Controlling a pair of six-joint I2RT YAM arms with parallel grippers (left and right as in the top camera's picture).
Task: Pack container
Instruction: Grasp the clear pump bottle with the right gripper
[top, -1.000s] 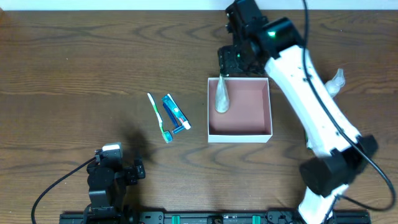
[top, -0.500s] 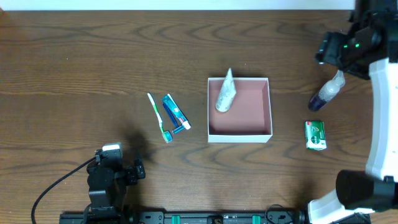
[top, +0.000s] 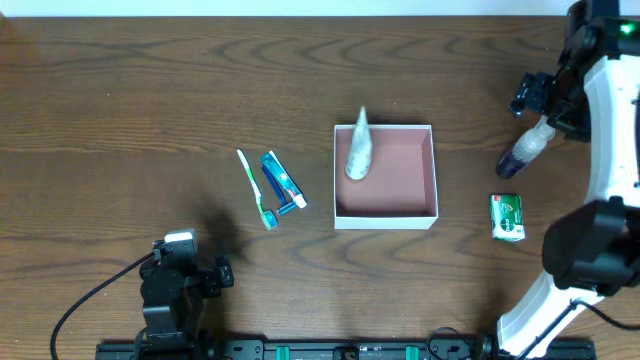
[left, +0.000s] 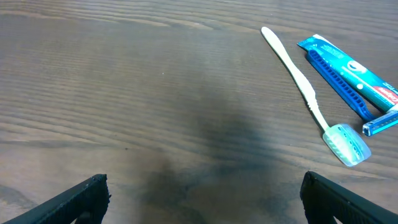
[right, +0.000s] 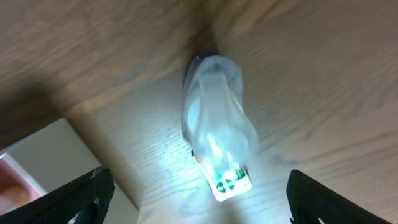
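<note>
Since leaving the container (top: 385, 221), right fingers (right: 68, 199) hang spread over spray bottle (right: 214, 124)

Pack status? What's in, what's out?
Done: one grey tube lies in the container, tip over the far rim. In hand: right tool hovers open above the spray bottle, not gripping. To go: spray bottle, green packet, toothbrush and toothpaste, all on the table. Also, left tool open, holding nothing.

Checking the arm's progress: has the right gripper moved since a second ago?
Yes. The right gripper went from the container's far edge rightward, and now hovers over the clear bottle.
</note>
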